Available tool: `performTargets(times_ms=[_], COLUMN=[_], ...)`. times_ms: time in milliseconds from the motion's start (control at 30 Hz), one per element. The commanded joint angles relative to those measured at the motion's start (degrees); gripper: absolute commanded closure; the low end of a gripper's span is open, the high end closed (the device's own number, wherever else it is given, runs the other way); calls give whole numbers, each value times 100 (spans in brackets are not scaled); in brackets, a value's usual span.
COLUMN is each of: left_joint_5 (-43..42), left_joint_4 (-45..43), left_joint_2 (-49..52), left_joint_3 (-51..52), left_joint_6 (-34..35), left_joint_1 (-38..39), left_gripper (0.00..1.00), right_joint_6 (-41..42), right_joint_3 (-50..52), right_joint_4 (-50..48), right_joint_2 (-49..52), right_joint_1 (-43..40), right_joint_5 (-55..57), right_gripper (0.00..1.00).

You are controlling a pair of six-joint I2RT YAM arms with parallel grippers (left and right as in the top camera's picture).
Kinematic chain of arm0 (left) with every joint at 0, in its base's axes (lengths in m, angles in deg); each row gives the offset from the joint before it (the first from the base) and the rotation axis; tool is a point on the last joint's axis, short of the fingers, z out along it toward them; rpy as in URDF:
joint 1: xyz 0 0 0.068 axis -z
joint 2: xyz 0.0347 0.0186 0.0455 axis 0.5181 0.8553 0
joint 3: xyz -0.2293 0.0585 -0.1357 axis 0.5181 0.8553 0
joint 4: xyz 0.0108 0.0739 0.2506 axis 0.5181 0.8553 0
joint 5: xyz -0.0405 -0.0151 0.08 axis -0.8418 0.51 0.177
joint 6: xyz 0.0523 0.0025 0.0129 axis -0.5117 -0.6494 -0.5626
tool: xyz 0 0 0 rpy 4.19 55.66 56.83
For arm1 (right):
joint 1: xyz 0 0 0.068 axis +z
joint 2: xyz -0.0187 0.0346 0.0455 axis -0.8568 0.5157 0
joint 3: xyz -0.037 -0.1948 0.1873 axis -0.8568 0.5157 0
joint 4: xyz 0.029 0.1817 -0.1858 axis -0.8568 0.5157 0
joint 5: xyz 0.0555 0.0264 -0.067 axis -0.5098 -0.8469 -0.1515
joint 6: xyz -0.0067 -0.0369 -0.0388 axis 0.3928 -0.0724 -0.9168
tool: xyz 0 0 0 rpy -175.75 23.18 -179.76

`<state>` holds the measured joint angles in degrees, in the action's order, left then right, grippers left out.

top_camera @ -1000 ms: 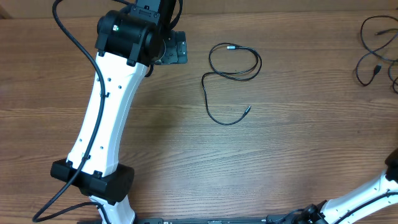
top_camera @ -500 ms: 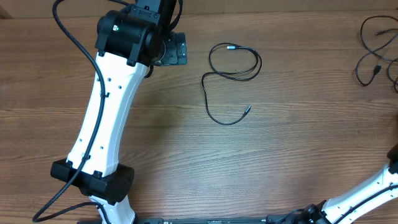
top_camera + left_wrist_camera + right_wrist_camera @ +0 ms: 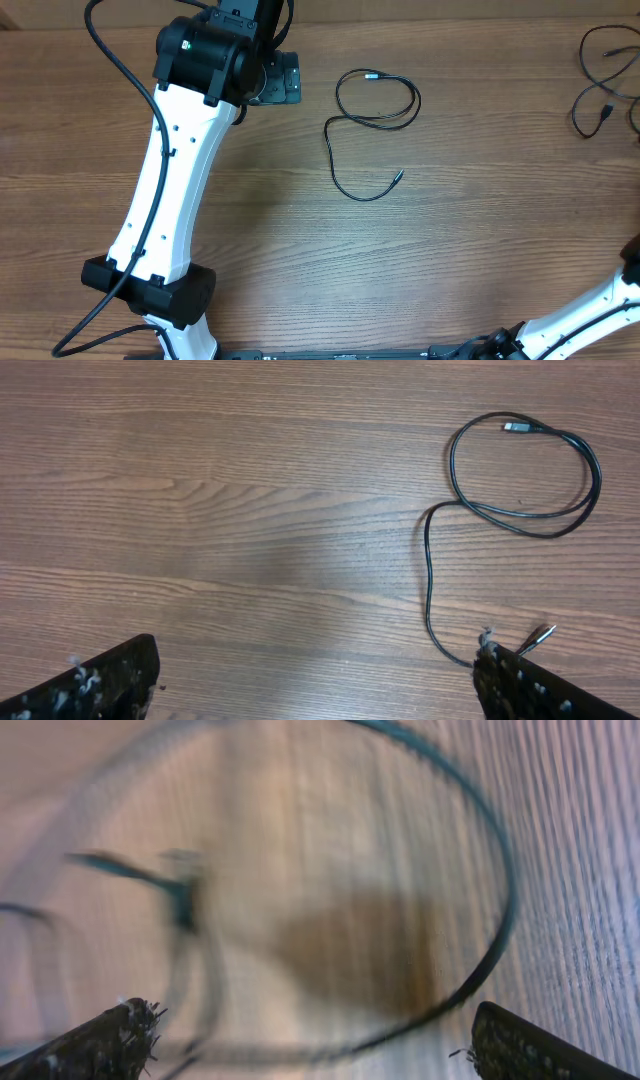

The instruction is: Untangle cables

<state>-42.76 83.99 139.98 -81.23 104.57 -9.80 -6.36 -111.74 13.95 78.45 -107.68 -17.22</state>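
Left arm [image 3: 165, 190] stretches far forward, left claw [image 3: 320, 690] and right claw [image 3: 320, 1045] both gaping empty above cables [image 3: 427, 570].

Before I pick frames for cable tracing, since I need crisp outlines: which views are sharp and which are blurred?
Overhead: sharp and evenly lit, the looped cable crisp against the wood, no glare. Left wrist: equally sharp, the same cable clean from end to end. Right wrist: strongly blurred, the cable loops smeared into soft bands, their plug ends not readable.
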Motion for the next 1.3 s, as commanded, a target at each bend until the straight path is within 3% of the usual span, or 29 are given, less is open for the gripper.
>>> performTargets(times_ms=[0, 233, 367, 433, 500, 567, 700, 833, 967, 1167, 1267], left_joint_5=[-39, -39, -37, -37, -37, -22, -17, -17, -17, -20, -20], left_joint_4=[-31, -31, -33, -39, -48, -52, -87, -162, -173, -127, -98], left_joint_2=[35, 35, 35, 35, 35, 35, 35, 35, 35, 35, 35], left_joint_3=[-9, -9, -9, -9, -9, -9, -9, -9, -9, -9, -9], left_joint_6=[125, 125, 125, 125, 125, 125, 125, 122, 122, 9, 9], left_joint_1=[4, 4, 4, 4, 4, 4, 4, 4, 2, 4, 4], left_gripper=[0, 0, 0, 0, 0, 0, 0, 0, 0, 0, 0], right_joint_6=[-98, -94, -203, -931, -1631, -2457, -4076, -4629, -3635, -1167, 778], right_joint_3=[-345, -345, -345, -343, -343, -343, -321, -289, -289, -289, -289], right_joint_4=[-83, 13, 404, 452, 387, 339, 352, 356, 315, -133, -328], right_joint_2=[-907, -1255, -1255, -1255, -1255, -1255, -1252, -1202, -1016, -348, -4], right_joint_1=[-15, -7, 74, 184, 433, 800, 1797, 3084, 4201, 5287, 5525], right_joint_5=[22, -28, -1309, -2271, -2914, -3193, -3224, -2791, -1853, -1104, -957], right_gripper=[0, 0, 0, 0, 11, 11, 7, 2, 2, 1, 13])
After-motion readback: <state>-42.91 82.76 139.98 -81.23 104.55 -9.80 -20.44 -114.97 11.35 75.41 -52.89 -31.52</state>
